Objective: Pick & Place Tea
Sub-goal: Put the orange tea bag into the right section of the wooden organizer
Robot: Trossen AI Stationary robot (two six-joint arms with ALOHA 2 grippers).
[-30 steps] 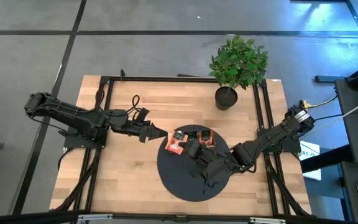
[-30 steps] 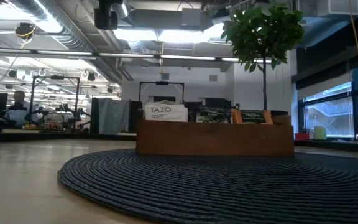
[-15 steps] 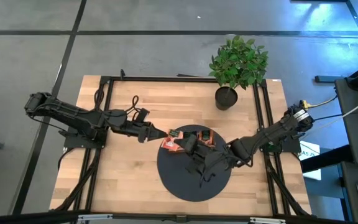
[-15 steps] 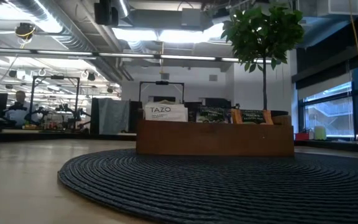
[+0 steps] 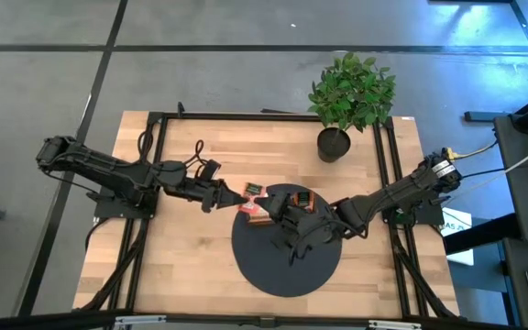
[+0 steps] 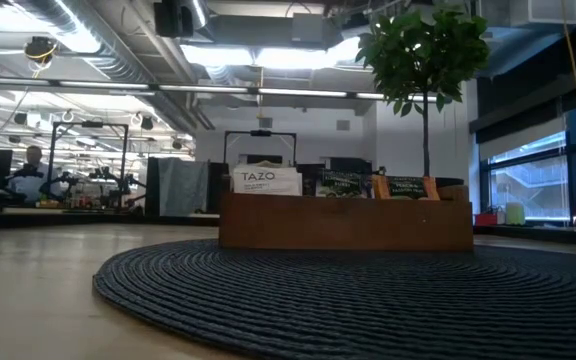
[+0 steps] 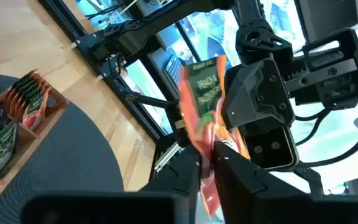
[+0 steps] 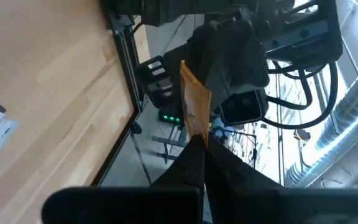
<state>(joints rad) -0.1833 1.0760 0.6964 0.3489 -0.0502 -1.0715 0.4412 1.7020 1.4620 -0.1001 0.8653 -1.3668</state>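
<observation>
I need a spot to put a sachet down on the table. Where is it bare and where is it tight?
Bare wood lies between the round mat and the near table edge, and along the far edge left of the potted plant. It is crowded at the mat's far rim, where the left gripper, right gripper, wooden tray and a sachet meet.

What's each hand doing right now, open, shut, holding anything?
Left hand: shut on an orange-and-green tea sachet.
Right hand: shut on an orange tea sachet.
</observation>
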